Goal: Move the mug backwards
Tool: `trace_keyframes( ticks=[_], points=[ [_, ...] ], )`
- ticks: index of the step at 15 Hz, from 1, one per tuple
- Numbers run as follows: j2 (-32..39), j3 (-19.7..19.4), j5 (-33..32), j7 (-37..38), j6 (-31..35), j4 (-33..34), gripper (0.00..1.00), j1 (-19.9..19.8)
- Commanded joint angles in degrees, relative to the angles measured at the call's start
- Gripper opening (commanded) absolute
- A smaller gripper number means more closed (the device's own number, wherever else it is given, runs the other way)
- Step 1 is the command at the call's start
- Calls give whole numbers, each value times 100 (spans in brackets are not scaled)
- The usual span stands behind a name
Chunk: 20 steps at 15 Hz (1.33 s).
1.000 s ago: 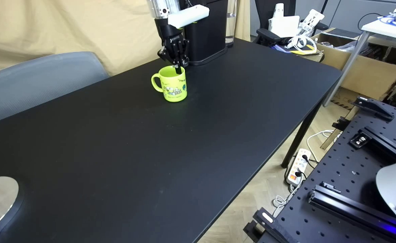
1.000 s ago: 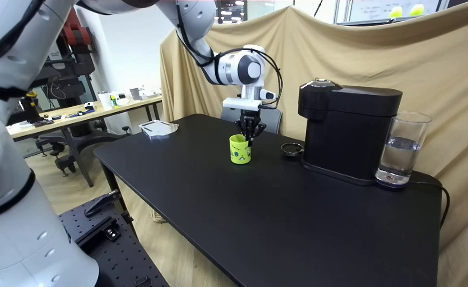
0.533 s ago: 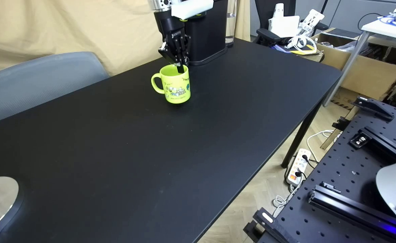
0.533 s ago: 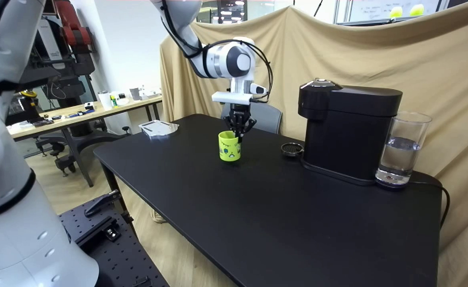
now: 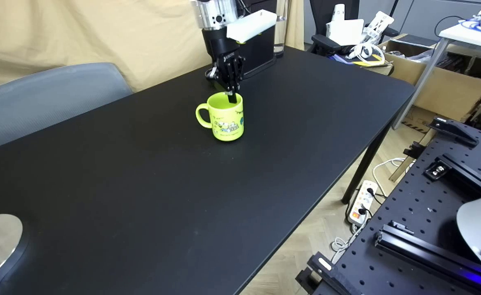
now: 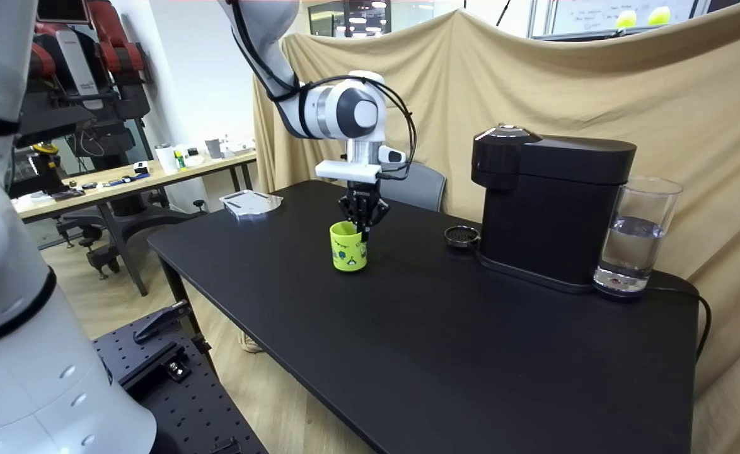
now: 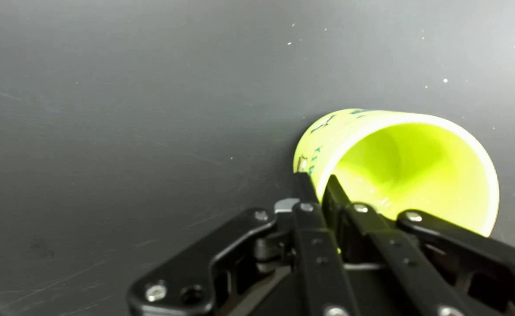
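The lime mug [image 5: 226, 123] stands upright on or just above the black table in both exterior views [image 6: 348, 252]; whether its base touches is hard to tell. Its loop handle points left in an exterior view. My gripper [image 5: 233, 98] comes down from above at the rim, on the side facing the curtain; it also shows in an exterior view [image 6: 364, 233]. In the wrist view the gripper [image 7: 316, 177] is shut on the wall of the mug [image 7: 398, 175], one finger inside and one outside. The handle is hidden in the wrist view.
A black coffee machine [image 6: 546, 214] with a clear water tank [image 6: 635, 252] stands on the black table [image 6: 445, 353]. A round metal piece [image 6: 462, 236] lies beside it. A clear tray [image 6: 250, 203] lies at the far corner. A grey chair [image 5: 52, 98] stands behind the table edge.
The gripper and mug have moved together away from the curtain side, toward the robot base side. The mug rose slightly, then came lower. The grip on the wall looks the same.
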Motion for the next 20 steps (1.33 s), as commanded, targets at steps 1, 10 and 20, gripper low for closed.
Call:
trace_keyframes(
  ticks=[1, 10, 20],
  points=[
    [-217, -44, -21, 239, 446, -484, 2, 13],
    [-435, 16, 61, 84, 240, -605, 62, -42],
    [-1128, 183, 52, -719, -504, -755, 100, -86]
  ],
)
